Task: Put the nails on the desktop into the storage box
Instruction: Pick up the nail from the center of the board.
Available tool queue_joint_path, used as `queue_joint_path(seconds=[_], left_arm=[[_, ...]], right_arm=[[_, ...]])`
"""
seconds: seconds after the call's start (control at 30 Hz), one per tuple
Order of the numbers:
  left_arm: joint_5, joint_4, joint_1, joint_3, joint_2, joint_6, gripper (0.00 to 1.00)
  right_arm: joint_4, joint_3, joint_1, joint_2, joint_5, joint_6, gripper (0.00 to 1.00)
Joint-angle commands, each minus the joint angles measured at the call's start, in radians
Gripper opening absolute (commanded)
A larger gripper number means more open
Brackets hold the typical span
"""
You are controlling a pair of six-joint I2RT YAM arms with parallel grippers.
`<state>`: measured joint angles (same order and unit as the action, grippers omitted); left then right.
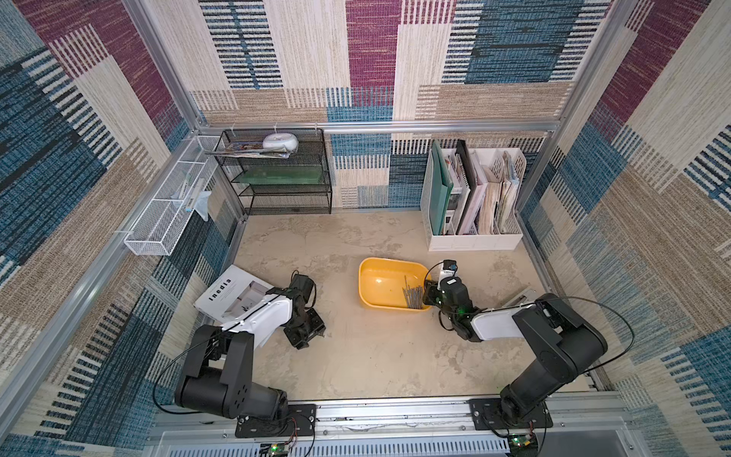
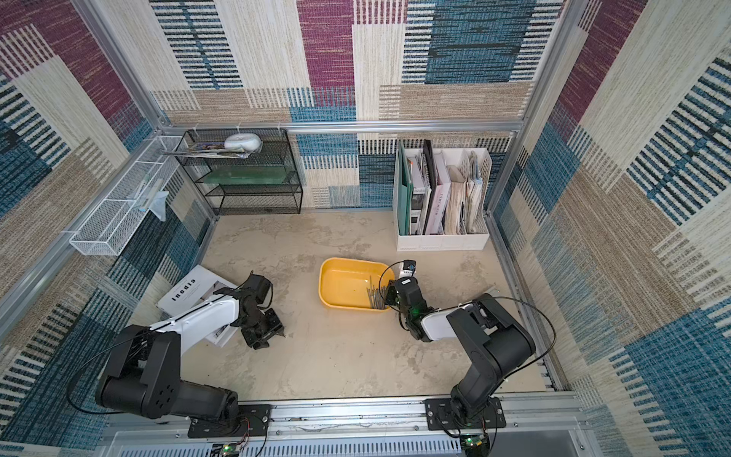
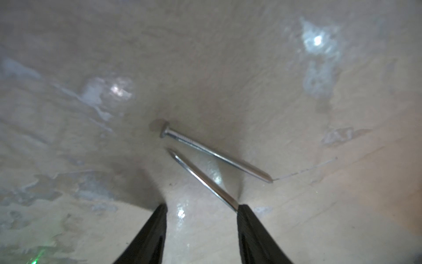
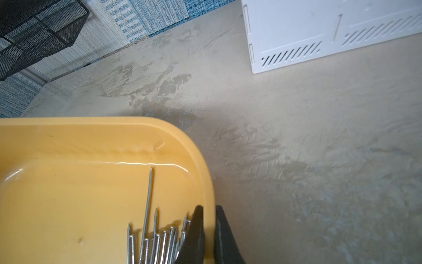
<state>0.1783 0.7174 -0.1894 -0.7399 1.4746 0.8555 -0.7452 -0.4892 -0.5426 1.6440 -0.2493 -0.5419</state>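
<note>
The nails (image 1: 411, 294) are thin, stiff steel, light singly and slick along the shank, so a loose pinch will likely let one roll or pivot. The best hold is across the middle of the shank with the jaws square to its length; a nip near the point or head would probably let it swing. Two lie on the table (image 3: 296, 102) in the left wrist view. The first nail (image 3: 217, 156) lies flat with its head showing. The second nail (image 3: 203, 180) runs up to one finger (image 3: 251, 228) of the left claw (image 3: 202, 206). That claw is about half open, low over the table, clamping nothing; whether the second nail clings to the finger or merely passes beneath it I cannot tell. The rest, a bundle (image 4: 159, 242) of roughly ten, lie in a corner of the single storage box (image 4: 91, 128). The right claw (image 4: 209, 208) is closed on its rim, one finger inside and one outside.
</note>
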Motion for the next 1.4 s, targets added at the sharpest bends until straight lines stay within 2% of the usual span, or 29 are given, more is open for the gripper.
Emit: queue_joint_path(seconds=[0.0,0.1,0.27,0.5,0.63,0.8,1.0,1.17,1.23,1.37], left_arm=[[-0.050,-0.032,0.010,0.011,0.041,-0.014,0.53],[-0.035,-0.042,0.011,0.004,0.074,-0.022,0.49],[-0.005,-0.068,0.015,0.034,0.103,-0.046,0.29],[0.027,-0.076,0.016,0.053,0.094,-0.064,0.08],[0.058,-0.079,0.016,0.085,0.057,-0.065,0.00],[0.089,-0.036,0.016,0.107,-0.036,-0.077,0.00],[0.150,0.079,-0.005,0.105,-0.281,-0.087,0.00],[0.142,0.206,-0.064,-0.042,-0.493,-0.155,0.00],[0.132,0.234,-0.099,-0.144,-0.499,-0.215,0.00],[0.120,0.260,-0.229,-0.370,-0.341,-0.363,0.00]], right_arm=[[0.059,0.003,0.000,0.004,0.002,0.022,0.00],[0.061,-0.001,0.000,0.008,0.007,0.026,0.00],[0.064,-0.003,0.000,0.010,0.007,0.027,0.00],[0.067,-0.003,0.001,0.007,0.007,0.027,0.00],[0.072,-0.007,0.000,0.008,0.005,0.025,0.00],[0.080,-0.016,0.000,0.013,0.005,0.024,0.00],[0.090,-0.023,0.000,0.016,0.005,0.023,0.00],[0.099,-0.030,0.001,0.016,0.001,0.025,0.00],[0.102,-0.035,0.000,0.019,0.001,0.026,0.00],[0.110,-0.039,0.000,0.020,0.000,0.026,0.00]])
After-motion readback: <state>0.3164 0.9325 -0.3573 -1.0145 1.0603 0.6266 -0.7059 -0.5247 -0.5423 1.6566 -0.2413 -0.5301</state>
